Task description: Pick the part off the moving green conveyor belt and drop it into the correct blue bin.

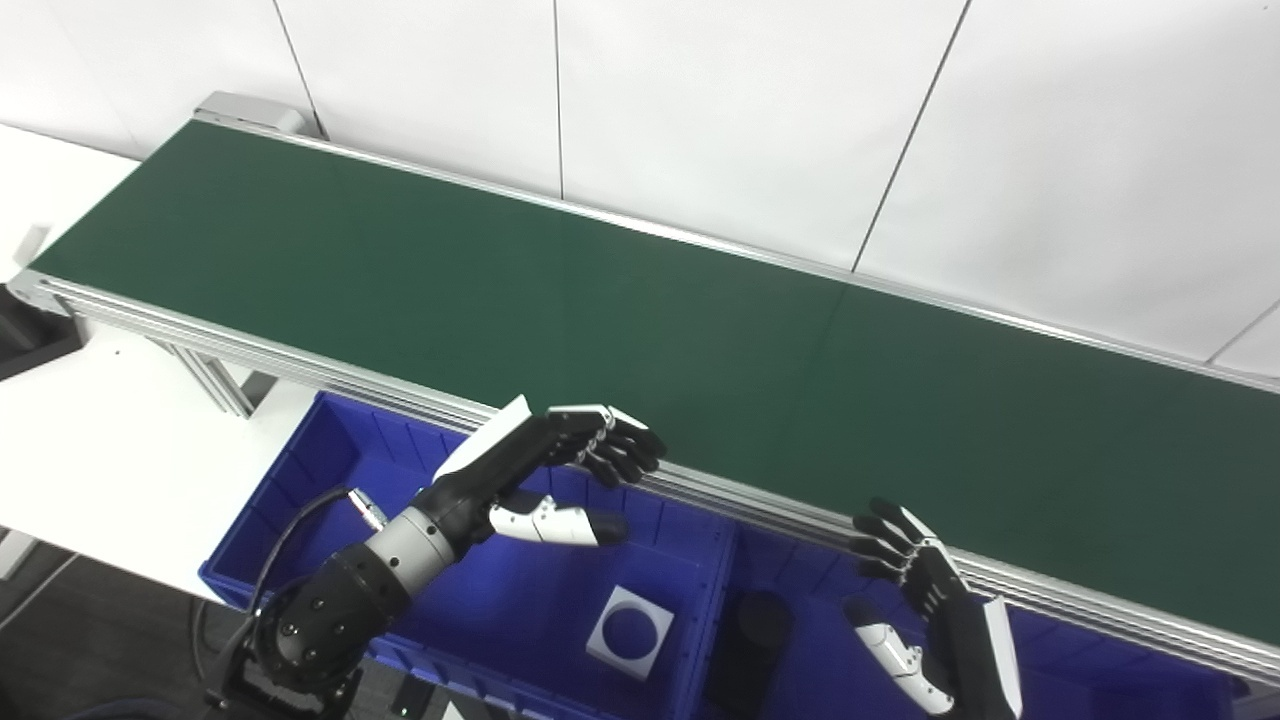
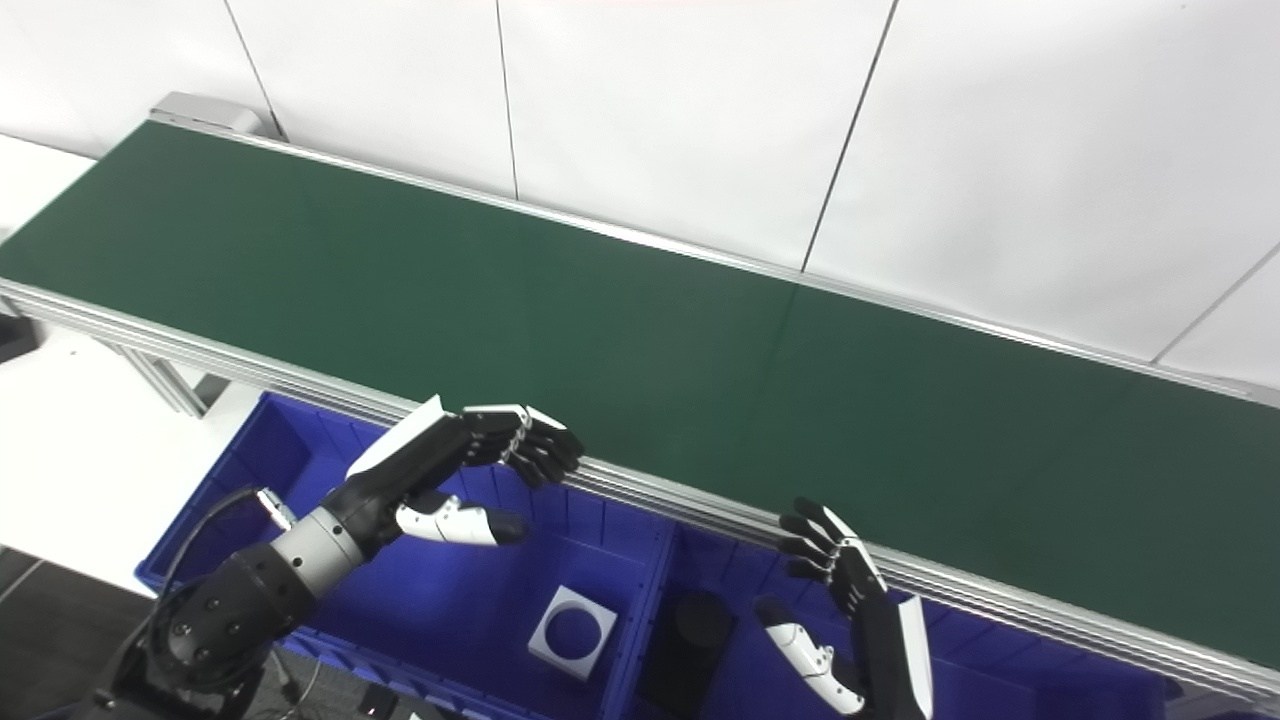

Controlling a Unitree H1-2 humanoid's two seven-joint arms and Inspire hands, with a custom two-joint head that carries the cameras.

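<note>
- Nearest the camera, the left hand (image 1: 545, 470) hovered over the left blue bin (image 1: 300, 470), just short of the conveyor's near rail; its fingers (image 1: 615, 445) curled forward with the thumb spread well below them, and nothing lay between them.
- Beneath and slightly right of that hand, a white square part (image 1: 630, 632) with a round hole through it lay on the floor of the left blue bin.
- Just right of the divider between the bins, a dark cylindrical object (image 1: 757, 620) sat in the right blue bin (image 1: 1100, 680); its exact form could not be made out.
- Further right, the right hand (image 1: 925, 610) stood upright over the right blue bin, fingers (image 1: 885, 545) loosely spread and pointing up toward the rail, thumb held apart lower down, gripping nothing.
- Behind both hands, the green conveyor belt (image 1: 640, 320) ran diagonally from upper left to lower right between aluminium rails (image 1: 760, 510), and no part showed on its visible surface.
- At the far left, a white table (image 1: 90, 440) lay under the belt's end, beside the left blue bin.
- Along the back, a white panelled wall (image 1: 750, 110) stood just behind the conveyor.
</note>
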